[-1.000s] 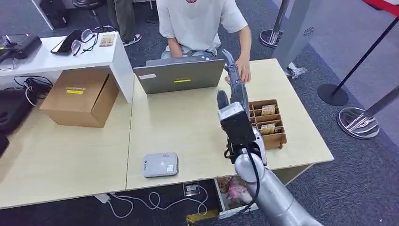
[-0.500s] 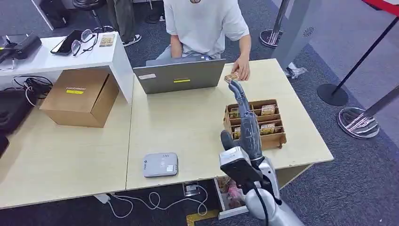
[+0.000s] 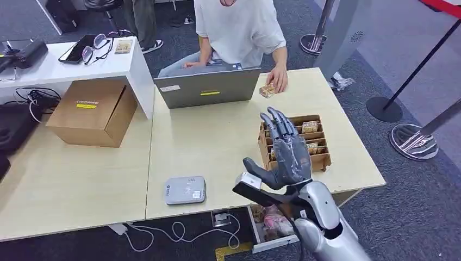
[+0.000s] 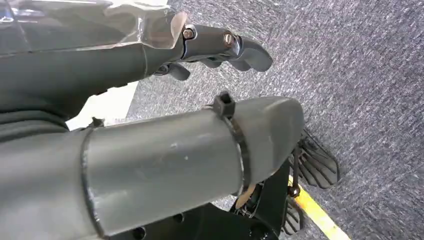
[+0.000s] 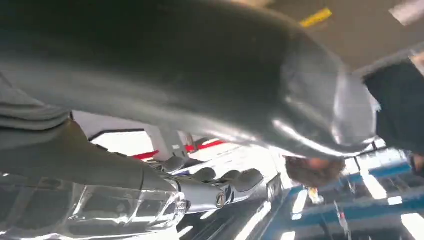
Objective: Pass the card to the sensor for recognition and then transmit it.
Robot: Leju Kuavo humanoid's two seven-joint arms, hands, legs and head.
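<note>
Two hands, unevenly placed: the left hand (image 4: 220, 45) hangs low over grey carpet, fingers held out nearly straight and holding nothing. On the desk (image 3: 217, 136), the grey sensor (image 3: 185, 190) lies to the left of the right hand (image 3: 282, 155), nearer the robot. That right hand is raised over the wooden tray (image 3: 321, 160), fingers spread and holding nothing. One card (image 3: 267, 90) lies well beyond it at the desk's far edge, under a person's hand (image 3: 280, 82); more cards (image 3: 310, 126) sit in the tray, just right of the fingers. Judging by reach, the right hand is far nearer to any card.
</note>
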